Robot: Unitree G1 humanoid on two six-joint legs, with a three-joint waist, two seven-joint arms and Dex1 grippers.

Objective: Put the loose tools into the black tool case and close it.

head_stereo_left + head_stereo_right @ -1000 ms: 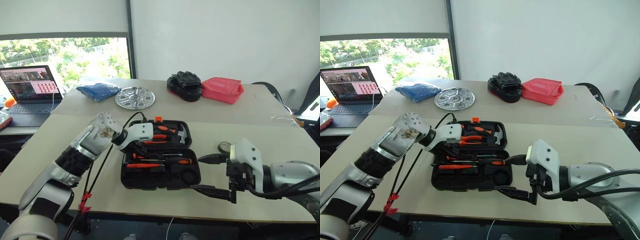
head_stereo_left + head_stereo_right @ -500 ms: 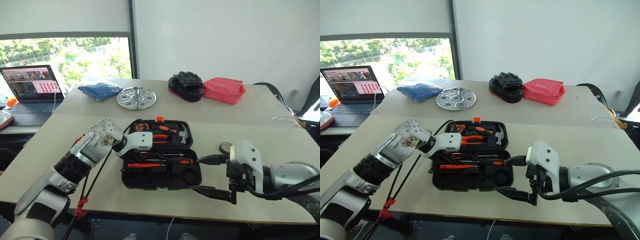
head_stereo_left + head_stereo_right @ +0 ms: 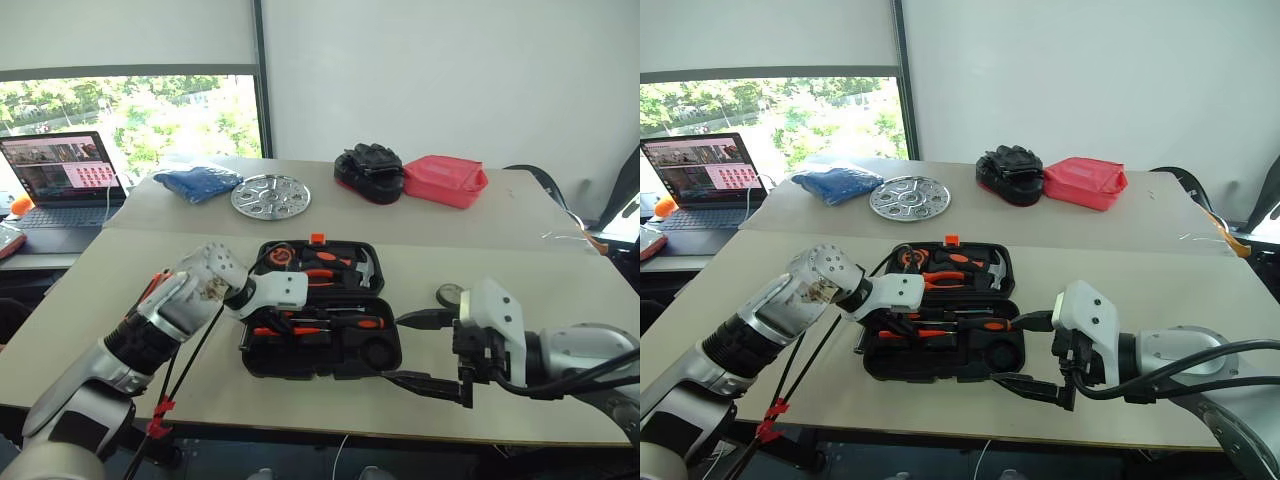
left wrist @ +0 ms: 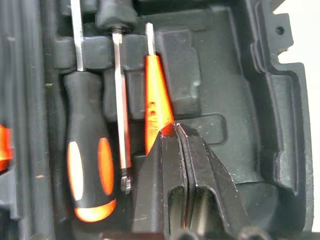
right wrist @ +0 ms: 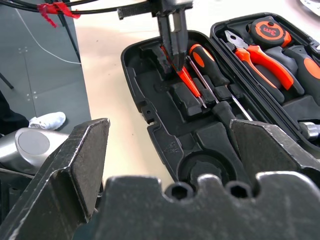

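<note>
Case open on surface; left gripper lowered into front half since a second ago, pressed together on slim orange screwdriver, seating it. Right gripper spread beside case, idle.

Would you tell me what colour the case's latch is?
Orange; the latch shows best in the left eye view.

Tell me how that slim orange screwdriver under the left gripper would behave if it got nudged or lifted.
The slim orange screwdriver looks rigid and probably light, being thin. Its smooth handle may slip between the left gripper's shut fingertips. Lying in the black tool case's moulded recess, it seems unlikely to roll.
</note>
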